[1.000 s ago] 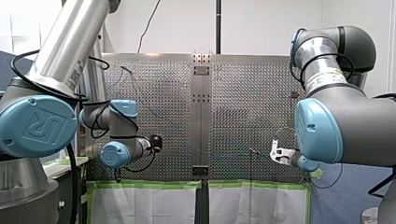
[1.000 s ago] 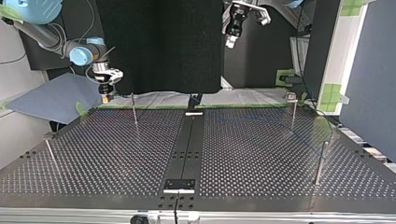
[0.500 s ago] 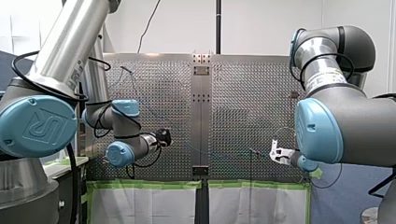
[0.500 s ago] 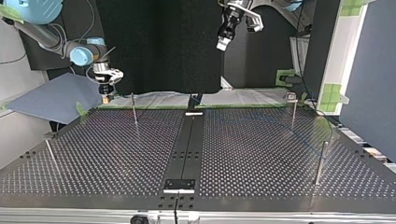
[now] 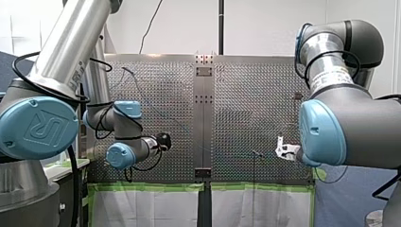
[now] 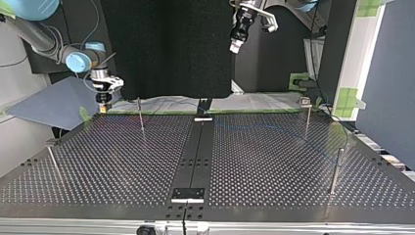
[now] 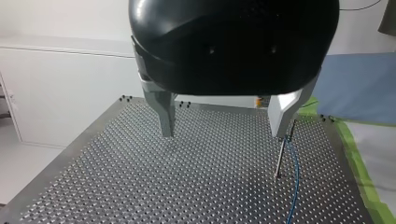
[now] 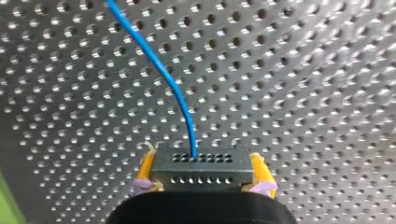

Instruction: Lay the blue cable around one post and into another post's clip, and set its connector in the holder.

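Note:
A thin blue cable (image 8: 161, 70) runs from a black connector (image 8: 201, 173), and my right gripper (image 8: 201, 161) is shut on that connector with its yellow pads. In the top view my right gripper (image 6: 103, 104) hangs at the table's far left edge, beside a thin post (image 6: 141, 116). The cable (image 6: 274, 130) trails faintly across the table toward the right. My left gripper (image 7: 223, 133) is open and holds nothing. It hovers high over the table (image 6: 236, 45). A slim post (image 7: 280, 156) and the cable (image 7: 293, 186) stand just under its one finger.
More thin posts stand on the perforated table: one topped by a small clip (image 6: 306, 115), one at the near right (image 6: 335, 170), one at the near left (image 6: 53, 162). A black strip (image 6: 195, 154) runs down the middle. Green tape (image 5: 151, 187) edges the table.
My right gripper has moved toward the top view's left with the connector, drawing the cable along. My left gripper swung a little toward the table's middle, still open.

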You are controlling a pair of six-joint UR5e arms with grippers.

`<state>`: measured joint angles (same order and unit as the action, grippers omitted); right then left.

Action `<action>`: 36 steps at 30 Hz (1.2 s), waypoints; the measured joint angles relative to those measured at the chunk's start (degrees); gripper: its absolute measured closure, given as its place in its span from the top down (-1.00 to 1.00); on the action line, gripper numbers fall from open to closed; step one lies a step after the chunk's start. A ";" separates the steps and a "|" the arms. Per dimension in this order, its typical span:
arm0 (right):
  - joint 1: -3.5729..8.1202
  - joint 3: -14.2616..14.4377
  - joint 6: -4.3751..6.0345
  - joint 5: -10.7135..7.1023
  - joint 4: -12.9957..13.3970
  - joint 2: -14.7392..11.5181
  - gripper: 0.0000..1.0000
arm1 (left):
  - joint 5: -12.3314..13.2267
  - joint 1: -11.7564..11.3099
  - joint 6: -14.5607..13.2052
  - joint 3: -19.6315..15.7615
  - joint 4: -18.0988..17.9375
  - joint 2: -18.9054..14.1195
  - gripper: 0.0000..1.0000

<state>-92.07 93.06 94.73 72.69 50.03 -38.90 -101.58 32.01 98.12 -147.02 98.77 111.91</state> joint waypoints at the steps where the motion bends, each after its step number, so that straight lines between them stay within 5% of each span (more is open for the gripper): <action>1: -0.07 0.00 0.06 0.00 -0.35 -0.42 -1.00 | 0.00 0.00 -0.05 0.00 0.09 0.00 1.00; 36: -6.26 -0.02 1.18 -0.57 -7.72 -18.51 -1.00 | -0.08 0.55 -0.13 -0.07 1.00 0.00 1.00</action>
<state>-98.33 93.05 95.91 72.12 42.31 -57.42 -101.66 32.57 97.99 -147.09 99.77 111.91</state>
